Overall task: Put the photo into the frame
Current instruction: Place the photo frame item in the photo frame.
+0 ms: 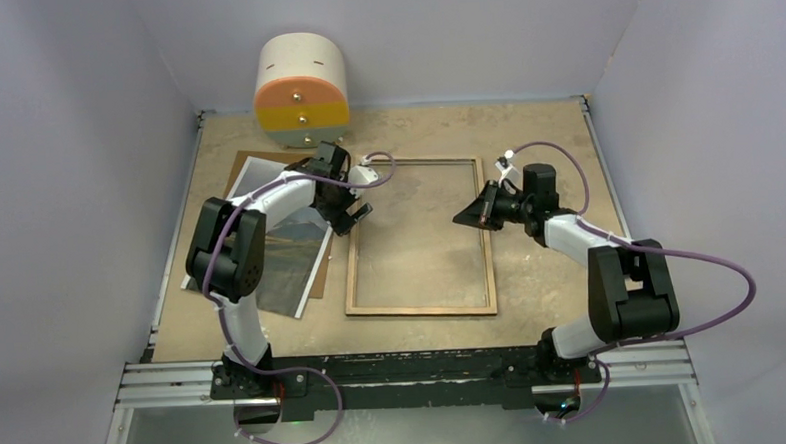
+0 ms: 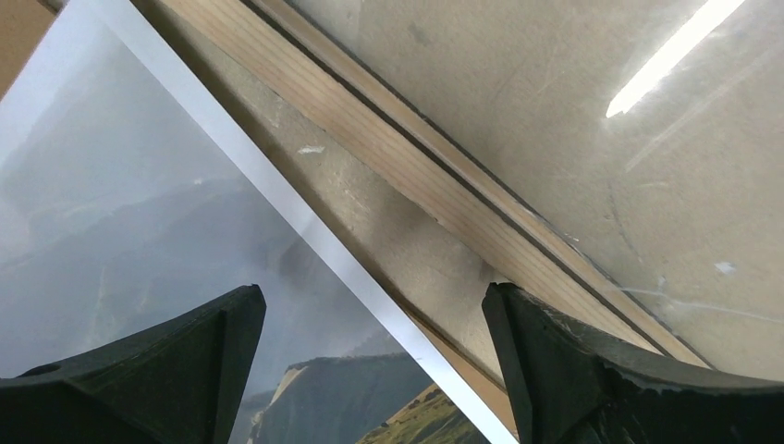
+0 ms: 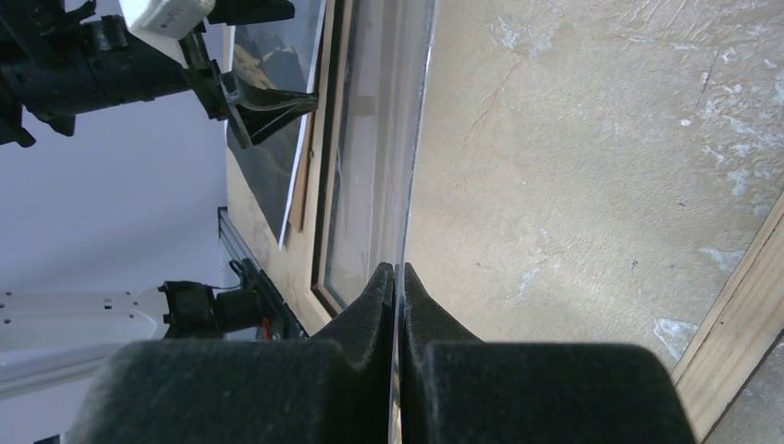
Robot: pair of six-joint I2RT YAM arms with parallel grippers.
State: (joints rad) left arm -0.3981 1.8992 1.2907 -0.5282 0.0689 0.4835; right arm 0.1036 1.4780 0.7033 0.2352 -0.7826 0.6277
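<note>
Meanwhile, on the table (image 1: 535,136), the frame (image 1: 423,309) lies wood-side up at centre. The right gripper (image 1: 477,210) is pinched shut on the thin edge of its glass pane (image 3: 388,111), by the right rail. To the left, the photo (image 1: 291,266) rests face up on a brown backing board (image 1: 241,164). Its white border runs near the frame's left rail, with a strip of bare table between them. The left gripper (image 2: 370,305) hangs over that strip, jaws spread wide, holding nothing. Bare tabletop shows beyond the frame's far and right sides.
</note>
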